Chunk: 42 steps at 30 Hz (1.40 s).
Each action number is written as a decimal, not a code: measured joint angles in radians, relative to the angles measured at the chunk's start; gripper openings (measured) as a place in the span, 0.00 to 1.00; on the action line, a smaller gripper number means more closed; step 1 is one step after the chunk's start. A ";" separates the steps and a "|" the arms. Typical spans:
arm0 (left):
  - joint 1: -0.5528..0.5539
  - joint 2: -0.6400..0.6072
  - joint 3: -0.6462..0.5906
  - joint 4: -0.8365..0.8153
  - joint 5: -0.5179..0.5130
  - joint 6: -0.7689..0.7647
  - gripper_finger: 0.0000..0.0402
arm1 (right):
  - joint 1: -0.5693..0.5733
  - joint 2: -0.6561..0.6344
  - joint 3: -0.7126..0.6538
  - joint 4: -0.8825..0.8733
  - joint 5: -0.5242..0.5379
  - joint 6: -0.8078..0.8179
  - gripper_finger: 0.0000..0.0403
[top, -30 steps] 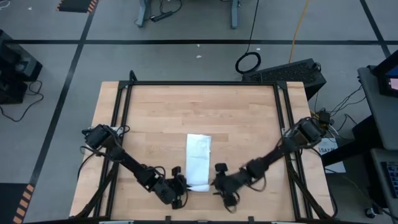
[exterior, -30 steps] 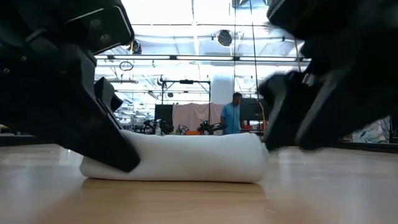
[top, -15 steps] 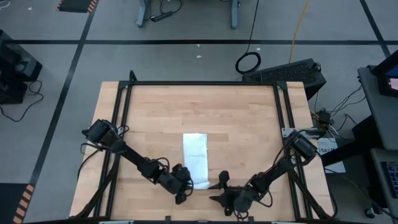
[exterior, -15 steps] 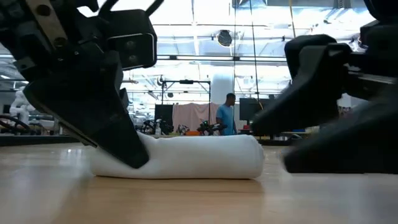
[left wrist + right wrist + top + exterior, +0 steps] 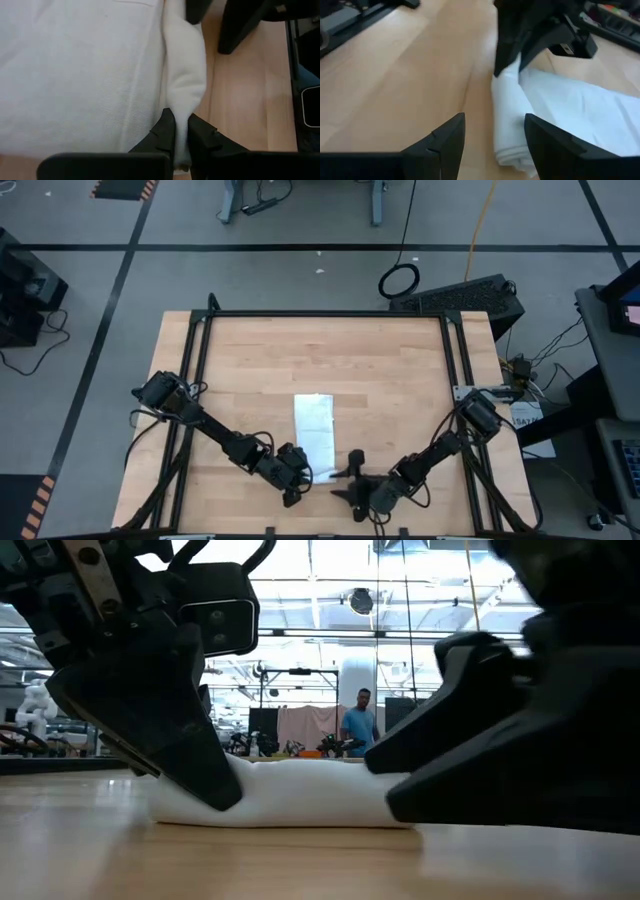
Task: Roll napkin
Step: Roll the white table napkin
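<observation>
The white napkin point(image 5: 314, 430) lies flat on the wood near the table's front edge. Its near end is wound into a roll point(image 5: 300, 795) that rests on the table. My left gripper point(image 5: 302, 473) is shut on the roll's left end. My right gripper point(image 5: 495, 120) is open at the roll's right end point(image 5: 509, 140), which lies between its two fingers. In the low view the right gripper's fingers point(image 5: 440, 770) hide that end. Whether they touch the cloth I cannot tell. My left gripper pinches the left end of the roll point(image 5: 182, 107) between its two fingers, several layers of cloth. The fingers come slanting down from the table's near left and lie along the roll. The roll rests on the table, and the flat part stretches away toward the far edge.
Black metal rails point(image 5: 200, 360) run along the table's left, right and far sides. Bare wood point(image 5: 320, 350) takes up the far half of the table. A person point(image 5: 357, 725) stands far off in the room behind.
My right gripper has sunk toward the table, turned about its wrist and come in toward the roll's right end. My left gripper has rolled about its wrist while staying shut on the roll, and the napkin's far end has slid slightly toward the table's left.
</observation>
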 joint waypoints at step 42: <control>-0.126 -0.066 -0.006 -0.094 -0.103 0.000 0.33 | -0.092 -0.026 0.002 -0.094 -0.303 0.643 0.11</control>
